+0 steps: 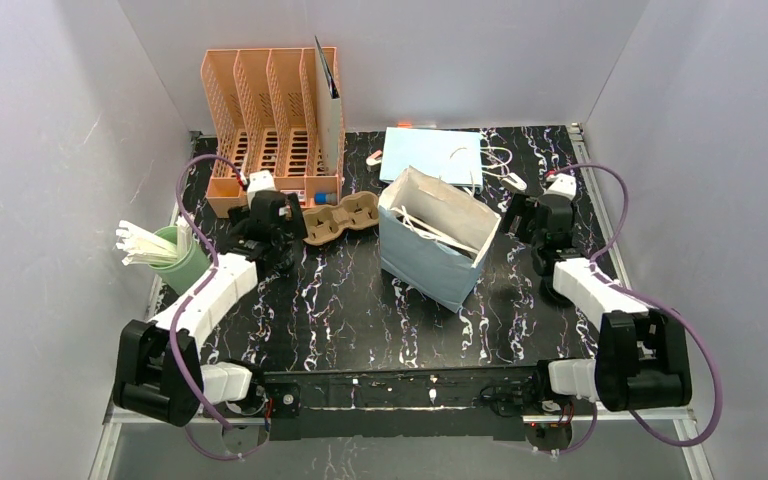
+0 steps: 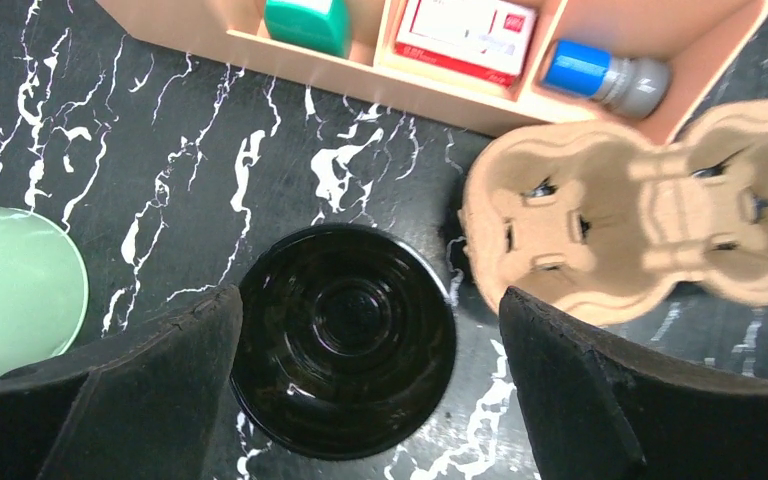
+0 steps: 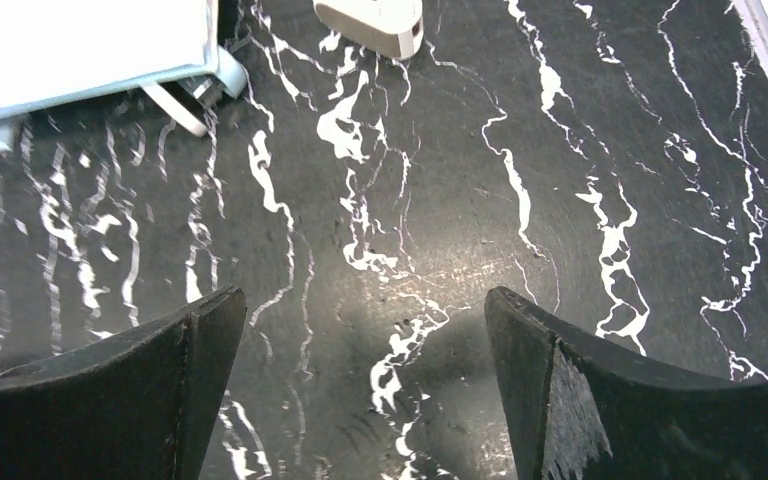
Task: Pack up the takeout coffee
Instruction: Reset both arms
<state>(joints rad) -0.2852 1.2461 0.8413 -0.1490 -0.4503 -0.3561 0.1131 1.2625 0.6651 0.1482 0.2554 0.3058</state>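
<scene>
Top view first: the black marbled counter (image 1: 340,300) carries an orange file rack (image 1: 270,110) at the back left. A brown pulp carrier (image 1: 342,216) sits just in front of the rack. The light-blue bag (image 1: 430,245) stands open in the middle, tilted, and a second blue bag (image 1: 432,155) lies flat behind it. A green tumbler (image 1: 182,262) stuffed with white sticks sits at the left edge. The left gripper (image 1: 272,232) is down between tumbler and carrier, and the right gripper (image 1: 522,215) hangs just right of the open bag. No cup can be made out from up here.

Over to the left wrist, and there it is: the takeout coffee cup (image 2: 345,340), black lid up. It stands on the counter directly between the jaws of the left gripper (image 2: 370,305). The jaws are spread wide, released. The left one sits right at the lid's edge, while the right one is clear of it with counter showing between. The carrier (image 2: 650,215) lies just beside the cup, both wells unfilled. Behind it the rack (image 2: 430,95) holds a green box (image 2: 308,20), a red-and-white box (image 2: 465,30) and a blue-capped bottle (image 2: 600,75).

Right wrist now: the right gripper (image 3: 362,300) has its jaws parted wide over bare marble, grasping nothing. The flat bag (image 3: 80,45) and its white handle (image 3: 182,108) are at the upper left.
</scene>
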